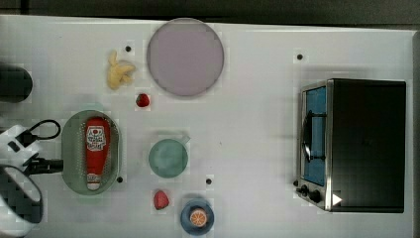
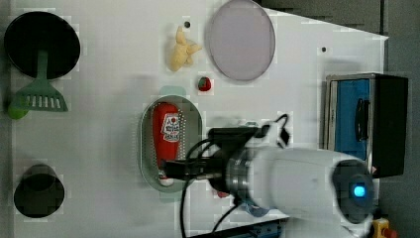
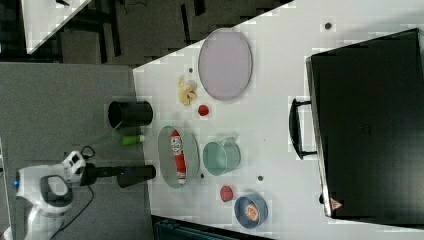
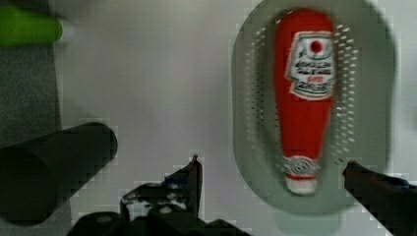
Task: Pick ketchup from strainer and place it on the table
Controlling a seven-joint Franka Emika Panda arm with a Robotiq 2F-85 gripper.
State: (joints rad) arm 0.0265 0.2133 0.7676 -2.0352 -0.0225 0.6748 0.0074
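The ketchup point(image 1: 97, 145), a slim red bottle with a white label, lies lengthwise in the pale-green oval strainer point(image 1: 73, 148) on the white table point(image 1: 247, 124), at the top view's left. My gripper point(image 1: 52, 165) hovers at the strainer's edge, by the bottle's white cap end. In the wrist view the fingers point(image 4: 194, 177) stand wide apart and open, with the ketchup point(image 4: 304, 103) and the strainer point(image 4: 246, 113) ahead between them. Nothing is held. In the left view the gripper point(image 2: 171, 170) overlaps the cap end of the ketchup point(image 2: 168, 131).
A lilac plate point(image 1: 184, 56), a banana point(image 1: 119, 72) and a strawberry point(image 1: 142, 100) lie beyond the strainer. A green cup point(image 1: 168, 157), another strawberry point(image 1: 160, 199) and a blue bowl point(image 1: 197, 216) sit to the strainer's right in the top view. A toaster oven point(image 1: 356, 145) stands far right. A black cup point(image 4: 49, 172) is nearby.
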